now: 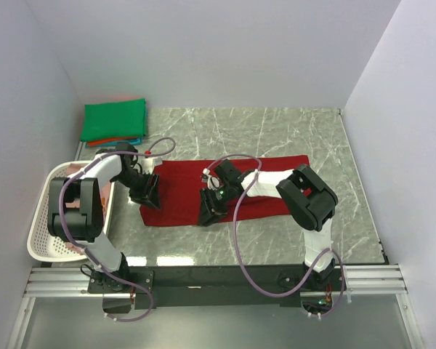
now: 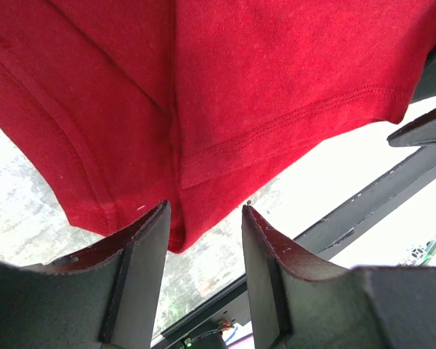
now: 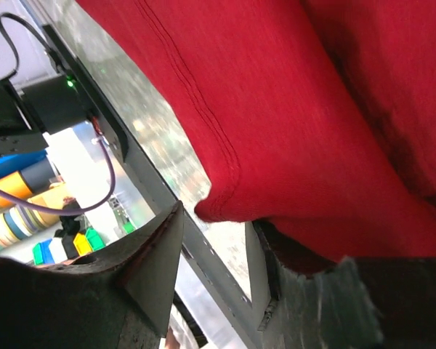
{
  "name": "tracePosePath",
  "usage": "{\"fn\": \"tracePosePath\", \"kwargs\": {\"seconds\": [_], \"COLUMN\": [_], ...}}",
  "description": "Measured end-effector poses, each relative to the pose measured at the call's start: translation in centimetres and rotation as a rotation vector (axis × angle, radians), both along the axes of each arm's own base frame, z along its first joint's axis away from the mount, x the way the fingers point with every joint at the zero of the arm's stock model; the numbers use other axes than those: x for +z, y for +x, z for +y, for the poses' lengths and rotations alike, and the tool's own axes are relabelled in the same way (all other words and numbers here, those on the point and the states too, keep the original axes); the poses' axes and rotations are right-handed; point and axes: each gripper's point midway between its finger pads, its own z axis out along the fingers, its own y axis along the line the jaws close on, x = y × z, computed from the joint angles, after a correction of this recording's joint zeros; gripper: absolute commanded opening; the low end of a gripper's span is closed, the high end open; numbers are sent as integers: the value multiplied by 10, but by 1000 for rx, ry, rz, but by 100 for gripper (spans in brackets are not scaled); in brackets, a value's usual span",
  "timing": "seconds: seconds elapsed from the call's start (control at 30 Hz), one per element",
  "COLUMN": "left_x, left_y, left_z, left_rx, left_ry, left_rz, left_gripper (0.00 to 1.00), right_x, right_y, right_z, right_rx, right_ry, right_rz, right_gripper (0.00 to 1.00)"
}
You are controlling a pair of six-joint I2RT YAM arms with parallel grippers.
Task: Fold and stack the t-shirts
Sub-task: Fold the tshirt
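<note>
Where the marbled desk (image 1: pixel 276 131) fills the middle of the overhead frame, the dark red t-shirt (image 1: pixel 178 193) lies flat on it as a long band running from left of centre to right of centre, its right end slightly higher. Up close the cloth is a plain, fine knit with double-stitched hems and soft creases (image 2: pixel 261 73) (image 3: pixel 312 109).

At the band's left end sits the left tool (image 1: pixel 144 190). In its wrist view, its fingers stand spread (image 2: pixel 205 207), with a hemmed corner of the shirt lying loose in the gap.

At the band's lower edge, near the frame's centre, is the right tool (image 1: pixel 211 207). It is likewise spread (image 3: pixel 218 213), and a folded edge of red cloth reaches in between its fingers.

In the upper left of the overhead frame a folded green t-shirt (image 1: pixel 115 120) tops a small pile. A white lattice basket (image 1: pixel 40 211) stands at the far left.
</note>
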Motion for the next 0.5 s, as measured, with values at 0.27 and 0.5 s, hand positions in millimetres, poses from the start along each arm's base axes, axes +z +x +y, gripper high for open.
{"fn": "tracePosePath", "kwargs": {"seconds": [0.27, 0.5], "left_x": [1, 5], "left_y": [-4, -5], "left_z": [0, -1], "left_rx": [-3, -16], "left_ry": [1, -11], "left_rz": [16, 13], "left_gripper": [49, 48], "right_x": [1, -1], "right_y": [9, 12], "right_z": [9, 6], "right_rx": [-13, -23], "right_ry": [7, 3], "right_rz": [2, 15], "right_gripper": [8, 0]}}
